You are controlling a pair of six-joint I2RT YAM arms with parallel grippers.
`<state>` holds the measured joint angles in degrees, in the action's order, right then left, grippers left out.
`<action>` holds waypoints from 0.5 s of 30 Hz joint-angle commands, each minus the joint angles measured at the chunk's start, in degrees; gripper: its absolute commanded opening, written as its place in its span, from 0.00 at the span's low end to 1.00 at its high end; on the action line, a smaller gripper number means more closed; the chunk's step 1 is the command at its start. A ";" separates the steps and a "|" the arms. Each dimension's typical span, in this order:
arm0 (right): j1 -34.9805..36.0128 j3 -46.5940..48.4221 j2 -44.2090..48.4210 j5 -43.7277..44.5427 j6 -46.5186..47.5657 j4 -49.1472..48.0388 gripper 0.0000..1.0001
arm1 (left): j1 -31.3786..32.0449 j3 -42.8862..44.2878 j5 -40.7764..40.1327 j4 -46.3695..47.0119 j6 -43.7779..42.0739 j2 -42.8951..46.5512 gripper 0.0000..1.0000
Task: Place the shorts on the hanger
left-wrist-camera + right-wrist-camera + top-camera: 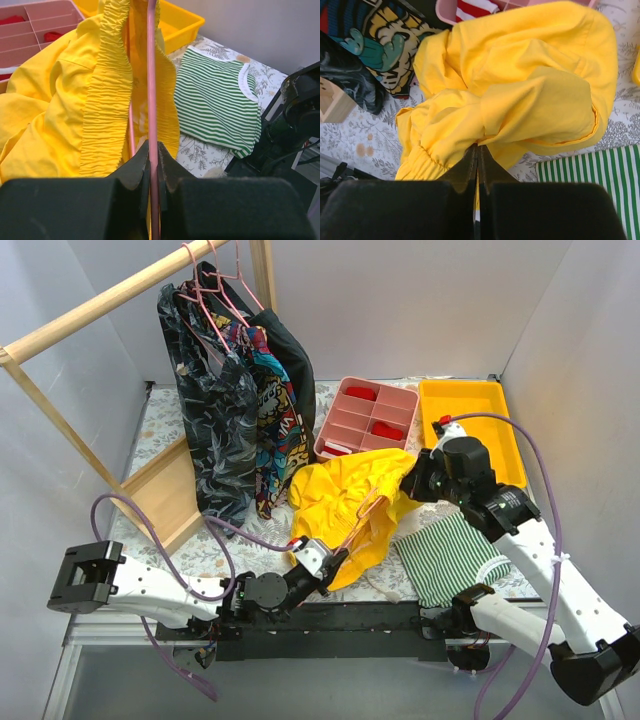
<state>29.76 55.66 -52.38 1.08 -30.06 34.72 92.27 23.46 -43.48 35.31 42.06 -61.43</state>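
The yellow shorts (352, 502) lie bunched at the table's middle, lifted at their right side. The pink wire hanger (362, 518) runs into the shorts' waistband opening; in the left wrist view the hanger (151, 75) passes between gathered waistband folds of the shorts (107, 95). My left gripper (330, 562) is shut on the hanger's wire at the shorts' near edge (153, 150). My right gripper (415, 483) is shut on a fold of the shorts (520, 90), its fingers pinching fabric (477, 152). Much of the hanger is in plain view outside the cloth.
A green-and-white striped cloth (452, 555) lies right of the shorts. A pink divided tray (366, 418) and a yellow bin (472, 425) stand behind. Dark patterned garments (235, 430) hang on pink hangers from a wooden rail (100, 302) at back left.
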 commanded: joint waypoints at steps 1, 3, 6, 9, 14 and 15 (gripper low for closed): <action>0.65 6.65 -0.53 -0.73 0.18 -0.80 0.01 | 0.28 -2.01 2.17 13.64 -4.27 -1.59 0.00; 1.09 9.29 -0.88 -0.56 -0.17 0.43 0.01 | 0.19 -1.93 1.48 13.65 -3.92 -2.64 0.00; 1.70 12.01 -1.67 -0.46 -0.61 1.93 0.01 | 0.10 -2.10 1.64 14.08 -4.09 -3.96 0.00; 3.20 12.89 -2.90 -0.56 -1.31 1.49 0.01 | -0.42 -1.93 3.83 14.44 -3.75 -5.36 0.00; 7.15 14.48 -5.71 2.08 -1.66 2.28 0.01 | -0.51 -1.84 5.60 17.23 -4.97 -10.36 0.00; 7.33 15.09 -6.93 2.34 -1.49 2.72 0.03 | -0.51 -2.36 4.99 18.64 -5.84 -11.07 0.00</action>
<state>34.76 67.22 -56.93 1.80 -31.11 37.60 91.81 21.85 -40.71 48.16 38.72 -70.11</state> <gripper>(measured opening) 0.023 0.029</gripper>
